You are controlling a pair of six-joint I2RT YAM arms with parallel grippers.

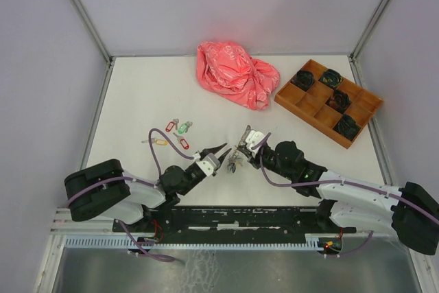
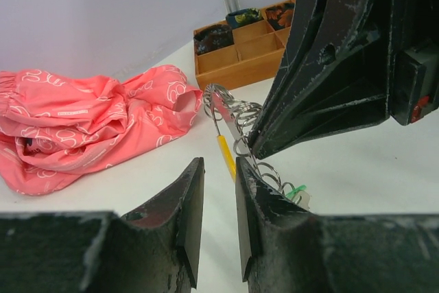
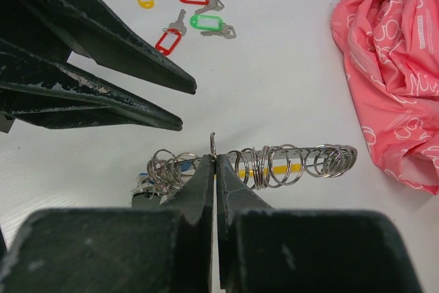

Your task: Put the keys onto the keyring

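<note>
White worktop [image 1: 137,94], keyring [image 3: 291,167] held between the arms.
Right fingers [image 3: 195,190] pinch its thin wire, probably stiff and slippery; left fingers [image 2: 188,204] narrow, empty. I'd grip the light keys [image 3: 185,22] by their tags.

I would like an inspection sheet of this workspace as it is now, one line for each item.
Surface: flat white table.
Job's things: four small silver keys with red, green and yellow plastic tags lie loose at the left; large thin silver metal keyring, partly yellow, carries many small rings.
Clutter: crumpled pink patterned cloth; brown wooden compartment tray holding dark items.
Grippers: left gripper open, holding nothing; right gripper shut on the keyring.
Cables: purple cables run along both arms.
Surroundings: pale grey walls with metal corner posts.
</note>
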